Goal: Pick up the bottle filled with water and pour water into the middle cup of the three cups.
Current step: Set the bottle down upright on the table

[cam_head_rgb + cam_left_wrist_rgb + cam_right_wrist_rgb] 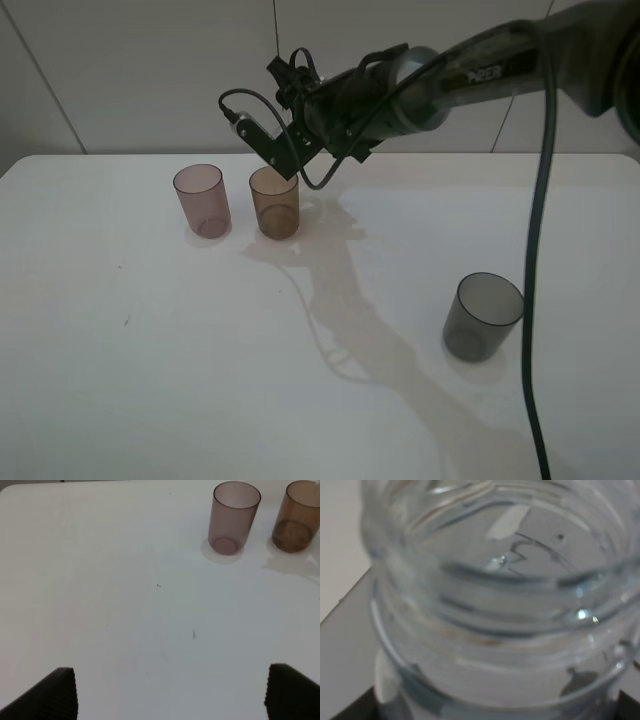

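Item: pour from bottle into middle cup, state at this moment
Right pincer: closed on the bottle, whose open threaded neck fills the right wrist view, with dark fingers just showing at either side of its body
Bottle position: in the right pincer, raised off the surface and angled down toward the cup beneath; in the high view the clear plastic is hard to make out against the arm
Middle cup: amber-brown, upright, directly below the right pincer and just short of touching it
Left pincer: jaws wide apart, nothing between them, hanging low over bare surface with the amber cup well ahead of it
Done, judged: bottle picked up and carried to the target cup
Left, judged: the pour itself, or the rest of it; no stream can be seen, and the cup's base looks darker in the left wrist view, though whether that is water cannot be told
Water in bottle: level cannot be told
Pinkish cup: upright, just beside the middle cup, on the side farther from the right arm; looks empty
Grey cup: upright, well apart from the right pincer, back beneath the arm's forearm
Cable: hangs from the right arm, just beside the grey cup
Sheen: pale patch on the surface at the amber cup's foot; spill or reflection, cannot tell
Obstruction: none between bottle mouth and cup; the near pinkish cup is the one neighbour a wide swing could catch
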